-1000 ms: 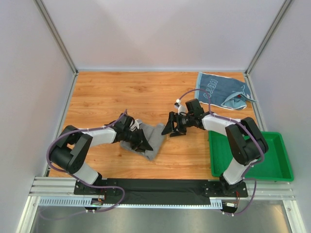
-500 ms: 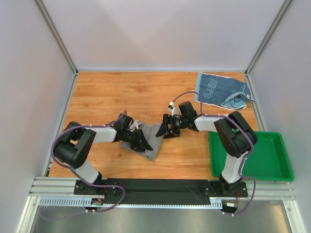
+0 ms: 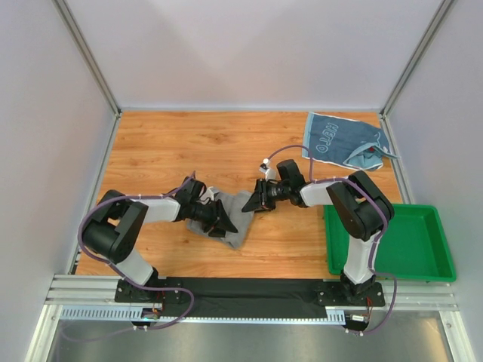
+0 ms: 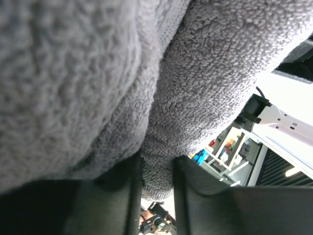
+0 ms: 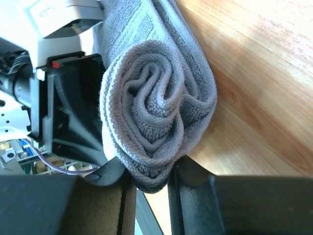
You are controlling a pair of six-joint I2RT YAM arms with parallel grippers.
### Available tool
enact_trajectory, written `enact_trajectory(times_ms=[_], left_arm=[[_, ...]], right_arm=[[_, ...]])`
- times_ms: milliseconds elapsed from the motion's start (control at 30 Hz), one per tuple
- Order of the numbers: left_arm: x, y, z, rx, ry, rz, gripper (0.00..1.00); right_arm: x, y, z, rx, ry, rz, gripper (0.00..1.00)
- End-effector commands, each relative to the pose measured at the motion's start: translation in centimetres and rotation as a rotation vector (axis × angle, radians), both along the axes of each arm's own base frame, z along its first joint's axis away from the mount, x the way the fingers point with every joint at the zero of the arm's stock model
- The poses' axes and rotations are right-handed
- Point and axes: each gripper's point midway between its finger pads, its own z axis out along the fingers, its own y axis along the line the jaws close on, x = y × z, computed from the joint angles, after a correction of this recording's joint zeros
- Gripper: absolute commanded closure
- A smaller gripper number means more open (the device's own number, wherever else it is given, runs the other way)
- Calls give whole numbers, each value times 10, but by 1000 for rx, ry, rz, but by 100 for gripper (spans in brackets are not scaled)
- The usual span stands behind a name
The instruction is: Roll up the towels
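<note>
The grey towel (image 3: 240, 219), mostly rolled, lies mid-counter (image 3: 166, 143); left fingers (image 4: 122, 196) clamp its 8 o'clock end, right fingers (image 5: 195, 178) nip the coil's 2 o'clock end, both narrow; the blue towel (image 3: 339, 139) lies at 1 o'clock; best turn both ends evenly, coil tight.

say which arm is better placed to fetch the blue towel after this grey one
Right, probably. The blue towel lies in the far right corner, on the right arm's side and nearer the right claw. The left claw is farther off, across the grey towel, which both claws pinch.
</note>
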Motion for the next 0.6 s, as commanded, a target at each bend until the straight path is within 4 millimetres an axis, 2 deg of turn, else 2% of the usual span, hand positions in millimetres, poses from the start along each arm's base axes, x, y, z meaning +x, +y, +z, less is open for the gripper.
enact_trajectory(times_ms=[0,67,133,167,233,267,300,367,400,433,467,500,567], left_arm=[[2,15,-10,130,-48,35,57],[-1,22,-5,177,-80,25,52],[4,29,-2,250,-148,22,48],[-2,33,3,287,-159,6,47],[10,39,14,375,-255,17,46],[0,43,16,430,-260,-20,46],[13,47,24,492,-330,0,46],[11,50,37,549,-400,-21,46],[17,44,49,582,-477,-26,46],[15,45,54,612,-501,-43,46],[9,36,59,623,-547,-82,46],[18,33,70,653,-615,-73,46],[8,19,71,677,-661,-140,46]], right_arm=[[5,2,-3,-25,-21,-26,83],[5,-1,-5,-64,-11,-35,86],[7,-3,-8,-104,-18,-48,88],[6,-5,-10,-134,0,-50,88],[6,-7,-12,-172,-12,-53,89],[3,-10,-15,-202,10,-53,89],[3,-10,-15,-216,9,-50,89],[-1,-15,-20,-276,32,-60,89],[3,-14,-17,-284,27,-64,89],[3,-14,-18,-299,23,-66,89],[0,-16,-19,-319,39,-65,89],[3,-14,-16,-325,33,-65,89],[0,-13,-15,-347,37,-58,89]])
